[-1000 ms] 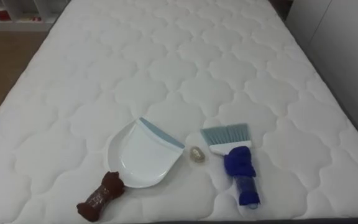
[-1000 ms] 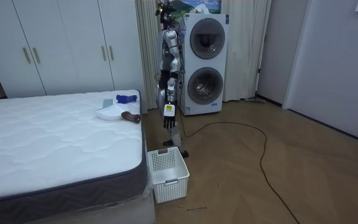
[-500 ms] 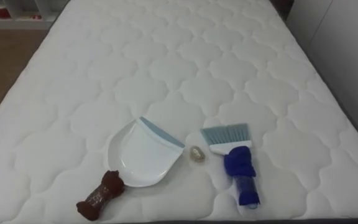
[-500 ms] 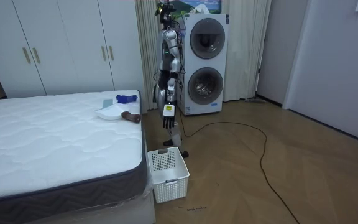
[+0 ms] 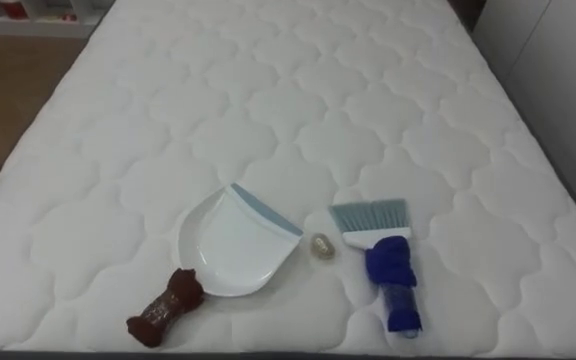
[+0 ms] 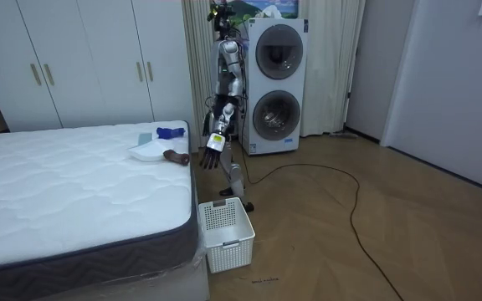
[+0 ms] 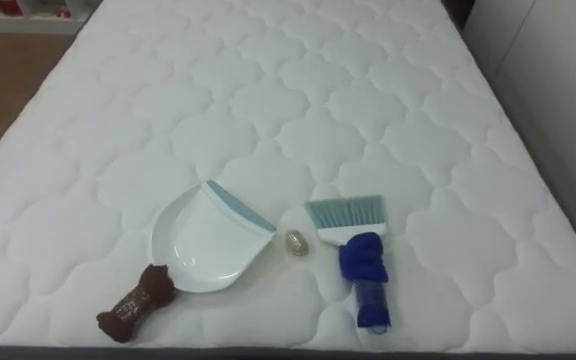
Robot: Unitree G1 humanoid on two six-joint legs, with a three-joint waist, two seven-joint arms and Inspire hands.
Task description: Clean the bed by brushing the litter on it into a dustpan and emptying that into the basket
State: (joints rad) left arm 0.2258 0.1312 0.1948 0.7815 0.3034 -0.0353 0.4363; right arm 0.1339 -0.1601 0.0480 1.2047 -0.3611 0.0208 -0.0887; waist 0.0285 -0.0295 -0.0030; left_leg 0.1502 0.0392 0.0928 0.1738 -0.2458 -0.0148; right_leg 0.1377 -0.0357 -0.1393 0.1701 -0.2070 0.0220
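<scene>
On the white quilted mattress point(image 5: 298, 110) near its foot edge lies a white dustpan point(image 5: 230, 245) with a blue lip and a brown handle point(image 5: 165, 306). Right of it lies a hand brush point(image 5: 383, 262) with pale blue bristles and a blue handle. A small beige scrap point(image 5: 320, 246) rests between the two. The room view has me standing at the foot of the bed point(image 6: 74, 192), facing it. My left hand point(image 6: 212, 152) is raised beside the mattress corner, fingers relaxed, holding nothing and about a hand's width short of the dustpan point(image 6: 147, 151).
A white slatted basket point(image 6: 224, 232) stands on the wood floor by the bed's corner, close to my feet. Stacked washing machines point(image 6: 276, 84) are behind me and white wardrobes point(image 6: 82, 63) beyond the bed. Wood floor runs along the mattress's left side point(image 5: 8, 90).
My left hand rose from hanging beside my leg up toward the bed's corner. The eye view shifted slightly; dustpan, brush and scrap stayed put.
</scene>
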